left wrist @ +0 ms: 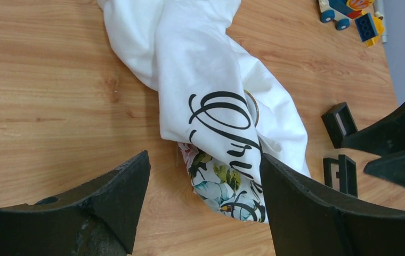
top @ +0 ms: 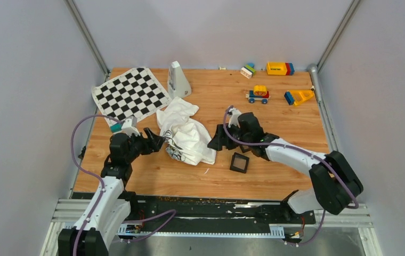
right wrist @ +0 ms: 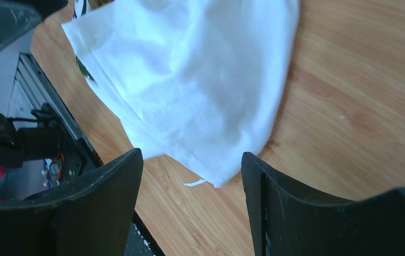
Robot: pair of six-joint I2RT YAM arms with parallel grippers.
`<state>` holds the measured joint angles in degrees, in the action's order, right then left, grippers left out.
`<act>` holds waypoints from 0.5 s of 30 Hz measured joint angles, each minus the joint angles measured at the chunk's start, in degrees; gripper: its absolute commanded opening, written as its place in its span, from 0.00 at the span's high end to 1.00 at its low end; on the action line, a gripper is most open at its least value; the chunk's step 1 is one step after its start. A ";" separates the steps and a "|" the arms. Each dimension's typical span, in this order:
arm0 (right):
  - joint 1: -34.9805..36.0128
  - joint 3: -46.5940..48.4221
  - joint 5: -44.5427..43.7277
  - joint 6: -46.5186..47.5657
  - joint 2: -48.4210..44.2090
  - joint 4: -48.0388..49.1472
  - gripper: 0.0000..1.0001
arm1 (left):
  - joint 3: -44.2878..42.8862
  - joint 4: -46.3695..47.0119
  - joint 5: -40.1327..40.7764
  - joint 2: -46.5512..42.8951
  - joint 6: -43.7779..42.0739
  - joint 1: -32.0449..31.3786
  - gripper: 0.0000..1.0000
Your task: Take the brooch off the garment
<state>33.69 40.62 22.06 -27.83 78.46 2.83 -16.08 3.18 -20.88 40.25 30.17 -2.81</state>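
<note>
The garment [top: 185, 133], a white T-shirt with black cursive script, lies crumpled on the wooden table between my two arms. In the left wrist view the garment [left wrist: 205, 69] shows its lettering and a floral print at its near end. A thin golden-brown arc [left wrist: 255, 109] peeks from a fold beside the script and looks like the brooch's edge. My left gripper [left wrist: 204, 160] is open, its fingers standing either side of the garment's near end. My right gripper [right wrist: 191, 160] is open just short of the garment's plain white corner [right wrist: 189, 80]. In the top view the left gripper [top: 159, 142] and right gripper [top: 216, 142] flank the cloth.
A small black square frame [top: 239, 162] lies right of the garment, and two [left wrist: 339, 122] [left wrist: 341, 173] show in the left wrist view. A chequered mat [top: 131, 94] and a white cone-shaped object [top: 178, 80] are at the back left. Toy blocks [top: 279, 68] and a toy car [top: 258, 94] sit at the back right.
</note>
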 measured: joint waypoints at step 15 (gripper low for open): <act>16.00 17.31 -6.23 8.83 16.35 -1.84 0.39 | -6.40 2.54 0.44 16.55 2.78 0.00 0.31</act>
<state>49.69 57.93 15.84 -19.00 94.80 0.99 -22.48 5.72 -20.45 56.80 32.95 -2.81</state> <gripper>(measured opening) 0.613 0.716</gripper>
